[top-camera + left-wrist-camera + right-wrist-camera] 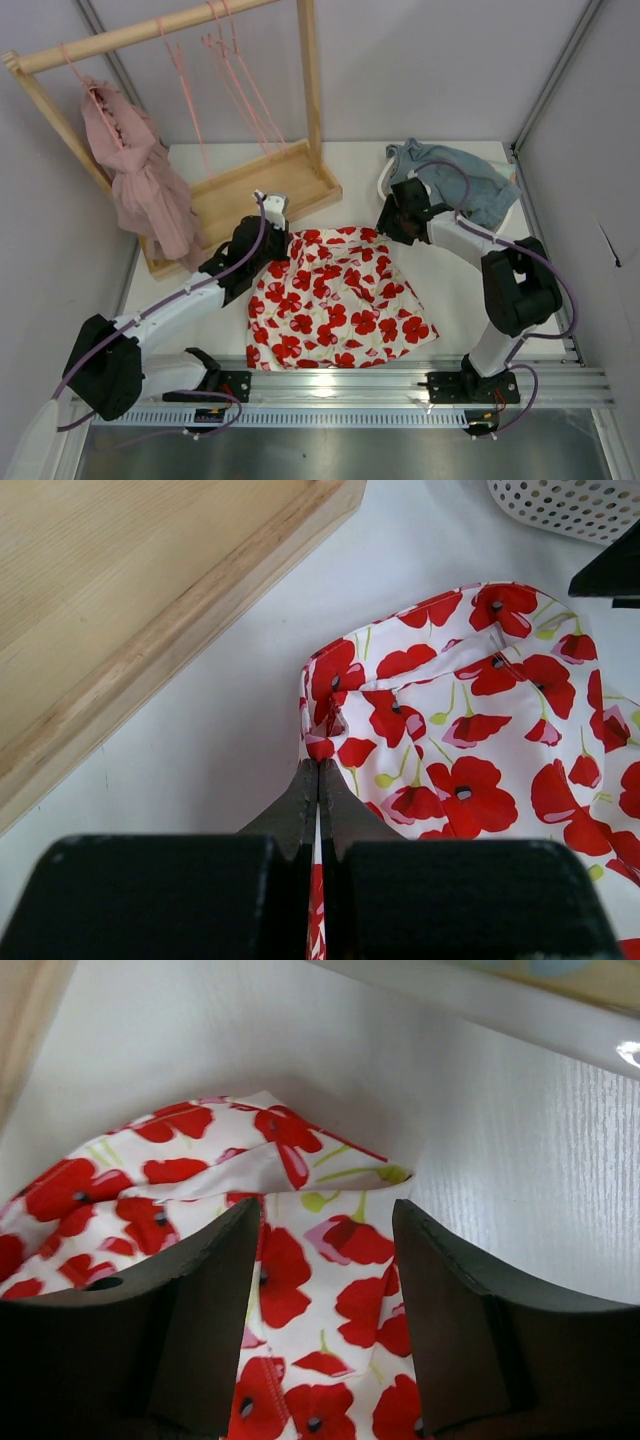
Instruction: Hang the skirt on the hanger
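The skirt (335, 295), white with big red flowers, lies flat on the table between the two arms. My left gripper (272, 232) is at its far left corner, shut on the waist edge. In the left wrist view the fingertips (318, 765) pinch the skirt (460, 730), and a strip of cloth shows between the fingers. My right gripper (385, 228) is at the far right corner. In the right wrist view it (328, 1220) stands open, its fingers on either side of the skirt (330, 1260) without touching it. Several thin pink hangers (240, 85) hang from the wooden rack's bar.
The wooden rack's base tray (265, 185) lies just beyond the left gripper. A dusty-pink ruffled garment (140, 180) hangs at the rack's left end. A white perforated basket (570, 505) with blue-grey cloth (465, 180) sits at the back right. A metal rail (400, 380) runs along the near edge.
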Motion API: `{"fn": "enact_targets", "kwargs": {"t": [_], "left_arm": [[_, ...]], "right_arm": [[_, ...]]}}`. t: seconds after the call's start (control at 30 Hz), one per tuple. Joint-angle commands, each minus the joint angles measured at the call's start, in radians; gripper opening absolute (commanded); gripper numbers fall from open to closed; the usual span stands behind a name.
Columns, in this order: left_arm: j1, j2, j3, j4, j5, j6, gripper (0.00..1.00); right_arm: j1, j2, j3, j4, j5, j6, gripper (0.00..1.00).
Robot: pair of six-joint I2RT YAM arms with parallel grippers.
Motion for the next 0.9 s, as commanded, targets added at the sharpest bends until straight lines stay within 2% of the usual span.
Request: {"fn": "enact_targets", "kwargs": {"t": [0.0,0.13,0.2,0.27,0.47,0.53,0.57,0.63,0.67,0.83,0.87], "left_arm": [[-0.003,0.008,0.023,0.058,0.028,0.011,0.0],[-0.003,0.024,0.026,0.054,0.022,0.012,0.0],[-0.003,0.033,0.026,0.058,0.025,0.017,0.0],[-0.003,0.041,0.03,0.063,0.026,0.018,0.0],[-0.001,0.053,0.039,0.063,0.028,0.027,0.0],[-0.001,0.048,0.042,0.061,0.026,0.032,0.0],[0.0,0.047,0.045,0.058,0.025,0.034,0.0],[0.0,0.042,0.053,0.045,0.022,0.04,0.0],[0.0,0.039,0.062,0.038,0.02,0.041,0.0],[0.005,-0.022,0.106,-0.009,0.037,0.07,0.0],[0.005,-0.039,0.121,-0.015,0.041,0.081,0.0]], "right_arm": [[0.014,0.044,0.021,0.041,0.109,-0.032,0.57],[0.026,0.061,0.004,0.014,0.15,-0.035,0.58],[0.04,0.069,-0.01,0.018,0.173,-0.05,0.63],[0.043,0.081,-0.013,0.025,0.17,-0.058,0.64],[0.046,0.141,-0.002,0.066,0.143,-0.065,0.59],[0.054,0.153,0.002,0.081,0.146,-0.087,0.52],[0.056,0.154,0.005,0.092,0.16,-0.088,0.36],[0.06,0.144,0.019,0.097,0.164,-0.091,0.15],[0.06,0.136,0.025,0.094,0.166,-0.091,0.0],[0.083,0.004,0.047,0.129,0.148,-0.183,0.0],[0.088,-0.064,0.039,0.146,0.132,-0.206,0.0]]}}
